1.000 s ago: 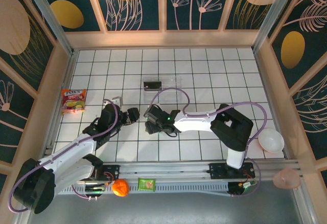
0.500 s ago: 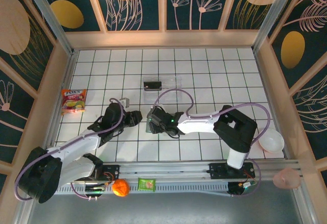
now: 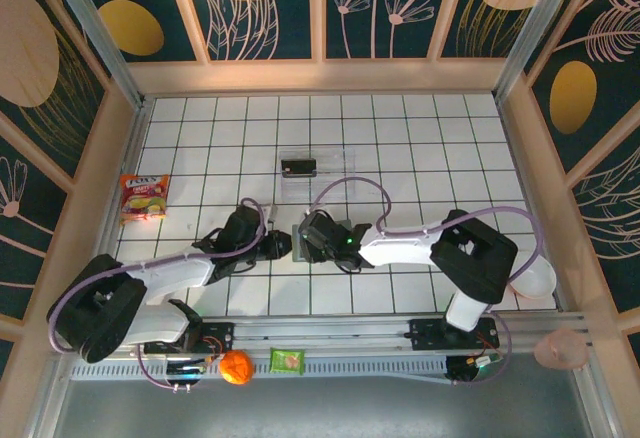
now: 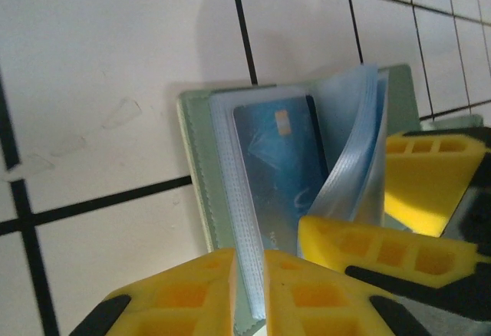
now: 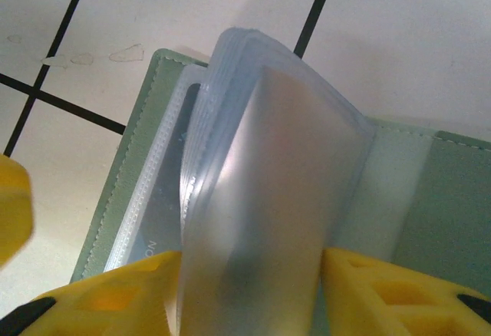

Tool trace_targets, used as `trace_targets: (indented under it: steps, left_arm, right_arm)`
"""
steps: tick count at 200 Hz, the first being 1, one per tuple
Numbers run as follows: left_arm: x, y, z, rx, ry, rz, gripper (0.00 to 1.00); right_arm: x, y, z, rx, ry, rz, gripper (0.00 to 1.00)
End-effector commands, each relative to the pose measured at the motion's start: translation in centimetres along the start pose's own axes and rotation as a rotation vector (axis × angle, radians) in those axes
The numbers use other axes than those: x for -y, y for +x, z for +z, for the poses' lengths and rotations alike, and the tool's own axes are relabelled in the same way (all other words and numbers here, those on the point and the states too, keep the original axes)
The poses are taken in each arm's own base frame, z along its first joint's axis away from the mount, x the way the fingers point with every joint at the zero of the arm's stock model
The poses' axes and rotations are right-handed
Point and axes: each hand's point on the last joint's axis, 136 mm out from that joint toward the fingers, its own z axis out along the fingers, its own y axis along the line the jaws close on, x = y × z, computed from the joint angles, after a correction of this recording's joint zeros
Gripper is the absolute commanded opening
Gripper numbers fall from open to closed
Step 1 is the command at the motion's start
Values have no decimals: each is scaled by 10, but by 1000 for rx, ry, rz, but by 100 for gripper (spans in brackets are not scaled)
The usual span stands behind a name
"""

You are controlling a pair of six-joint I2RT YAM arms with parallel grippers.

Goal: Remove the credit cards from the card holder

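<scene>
Card holder [image 4: 196,198] stitched grey-green | left jaws closing at ribbed sleeve [image 4: 247,259] | right jaws closing around frosted sleeves [image 5: 268,198]

Grey-green card holder [image 4: 196,175] lies open, blue credit card [image 4: 280,167] in its sleeve.

Cover of grey-green folding card holder [image 4: 193,167]: matt, leather-like, stitched edge. Its clear pocket sleeves [image 5: 261,190]: soft plastic, frosted, semi-gloss, ribbed weld at seams. Bright blue credit card [image 4: 280,175]: smooth glossy plastic. White tiled tabletop [image 4: 115,37]: smooth, slight sheen, few smudges.
</scene>
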Motion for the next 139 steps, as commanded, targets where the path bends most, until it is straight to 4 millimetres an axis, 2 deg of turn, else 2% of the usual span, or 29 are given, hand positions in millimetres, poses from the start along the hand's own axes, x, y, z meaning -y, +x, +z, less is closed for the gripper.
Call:
trace_targets:
  steps: [1, 55, 79, 119, 139]
  left_arm:
    - [19, -4, 4, -9, 61, 23, 16]
    - [38, -9, 6, -7, 102, 51, 5]
    - [32, 0, 16, -46, 86, 46, 0]
    - [26, 6, 27, -74, 60, 43, 0]
    - [15, 7, 30, -80, 3, 44, 0]
  right_arm:
    - [0, -7, -7, 35, -27, 31, 48]
    - [1, -6, -10, 41, -48, 39, 45]
    - [1, -5, -10, 41, -51, 41, 44]
    - [1, -4, -10, 40, -54, 43, 44]
    - [1, -4, -10, 40, -53, 47, 44]
